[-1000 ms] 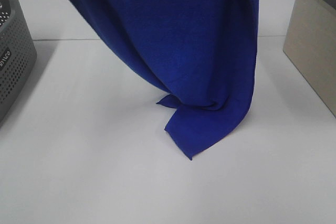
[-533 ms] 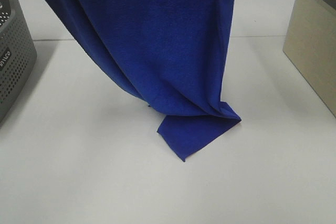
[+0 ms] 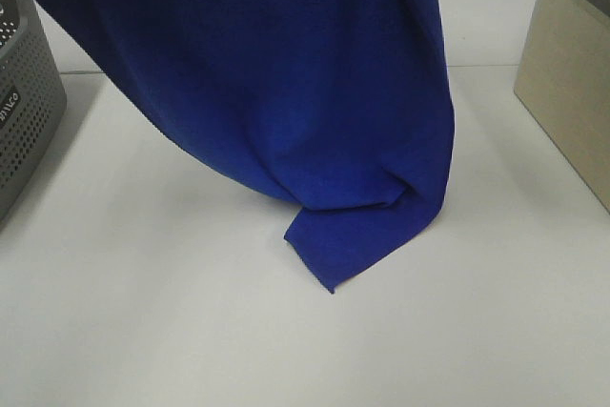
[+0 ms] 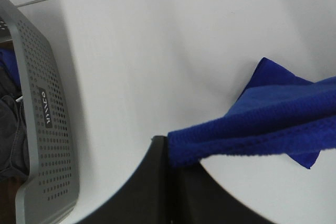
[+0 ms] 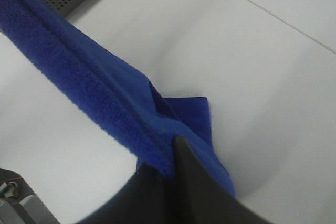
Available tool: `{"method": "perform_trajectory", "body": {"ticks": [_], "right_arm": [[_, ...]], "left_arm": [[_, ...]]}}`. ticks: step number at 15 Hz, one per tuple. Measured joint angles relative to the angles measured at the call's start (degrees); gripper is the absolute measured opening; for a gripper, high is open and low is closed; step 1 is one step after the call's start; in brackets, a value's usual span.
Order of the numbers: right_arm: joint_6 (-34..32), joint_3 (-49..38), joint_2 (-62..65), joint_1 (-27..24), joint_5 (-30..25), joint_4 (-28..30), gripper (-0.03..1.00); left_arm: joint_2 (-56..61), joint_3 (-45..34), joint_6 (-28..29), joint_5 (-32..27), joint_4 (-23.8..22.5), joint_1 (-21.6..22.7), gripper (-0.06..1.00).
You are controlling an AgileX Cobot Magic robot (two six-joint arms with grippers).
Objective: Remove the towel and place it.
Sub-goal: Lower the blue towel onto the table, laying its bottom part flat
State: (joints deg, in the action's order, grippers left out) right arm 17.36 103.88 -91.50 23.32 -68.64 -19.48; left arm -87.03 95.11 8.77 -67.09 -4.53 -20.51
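The royal-blue towel [image 3: 286,83] hangs as a wide sheet from above the exterior high view, and its lower corner [image 3: 357,235] lies folded on the white table [image 3: 152,312]. Both grippers are out of frame in that view. In the left wrist view my left gripper [image 4: 169,153] is shut on the towel's upper edge [image 4: 252,129], which stretches away taut. In the right wrist view my right gripper [image 5: 167,161] is shut on the towel's hem [image 5: 79,82], with the folded corner [image 5: 194,114] on the table below.
A grey perforated basket [image 3: 24,111] stands at the table's left edge, with dark cloth inside it [image 4: 10,124]. A beige box [image 3: 572,73] stands at the right edge. A seam [image 3: 496,66] runs across the table at the back.
The hanging towel has spread wider toward the left and sagged lower. Its corner on the table has stayed near the same spot, with the right side of the sheet bulging over it.
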Motion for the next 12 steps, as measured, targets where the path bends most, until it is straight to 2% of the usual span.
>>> {"method": "perform_trajectory", "body": {"ticks": [5, 9, 12], "right_arm": [[-3.78, -2.64, 7.73, -0.06, -0.69, -5.50, 0.00], [-6.25, -11.57, 20.51, -0.06, -0.86, -11.86, 0.00], [-6.25, -13.98, 28.59, -0.06, -1.15, -16.50, 0.00]], "left_arm": [[9.40, -1.20, 0.23, -1.66, 5.27, 0.00, 0.00], [22.29, -9.45, 2.64, -1.60, 12.61, 0.00, 0.00], [31.80, -10.54, 2.81, -1.72, 18.68, 0.00, 0.00]]}}
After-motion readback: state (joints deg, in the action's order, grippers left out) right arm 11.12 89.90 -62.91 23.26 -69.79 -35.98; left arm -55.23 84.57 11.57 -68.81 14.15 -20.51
